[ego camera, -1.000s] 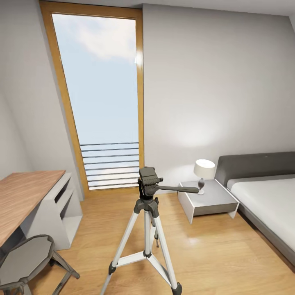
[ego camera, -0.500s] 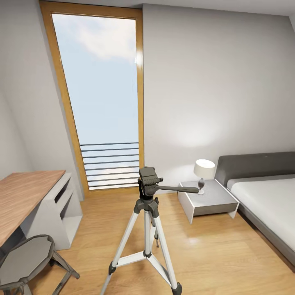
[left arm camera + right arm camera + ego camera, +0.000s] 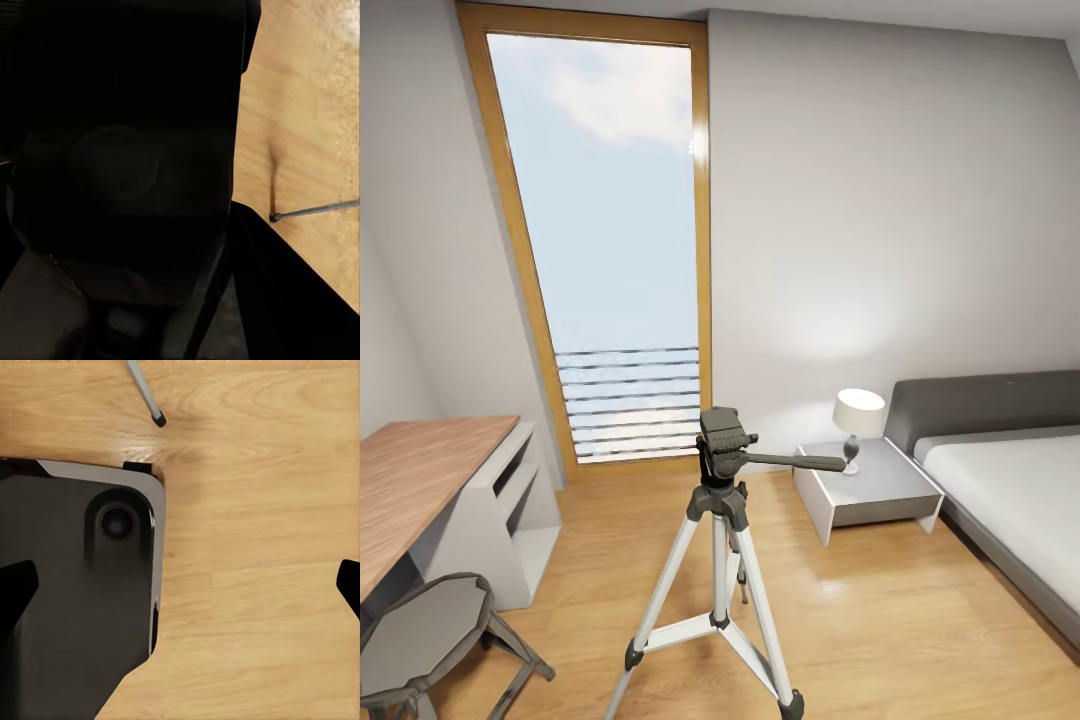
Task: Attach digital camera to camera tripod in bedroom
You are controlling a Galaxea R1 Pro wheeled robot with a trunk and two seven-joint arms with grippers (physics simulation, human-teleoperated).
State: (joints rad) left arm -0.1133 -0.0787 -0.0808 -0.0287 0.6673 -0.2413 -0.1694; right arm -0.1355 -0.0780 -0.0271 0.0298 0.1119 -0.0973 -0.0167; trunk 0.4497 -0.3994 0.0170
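The camera tripod (image 3: 718, 520) stands on the wood floor in the middle of the head view, silver legs spread, its dark pan head (image 3: 722, 440) bare on top and the long handle pointing right. A dark boxy body with a faint round outline, the digital camera (image 3: 120, 157), sits right against the left wrist camera, and my left gripper looks shut on it; its fingers merge with the dark. My right gripper (image 3: 180, 585) is open over bare floor, black fingertips (image 3: 15, 589) far apart. One tripod leg tip (image 3: 156, 417) lies near it.
A wood-topped desk (image 3: 420, 480) and a grey stool (image 3: 430, 625) stand at the left. The tall wood-framed window (image 3: 605, 230) is behind the tripod. A white nightstand (image 3: 865, 490) with a lamp (image 3: 857, 415) and the bed (image 3: 1010, 490) are at the right. My dark base (image 3: 75, 607) shows below the right gripper.
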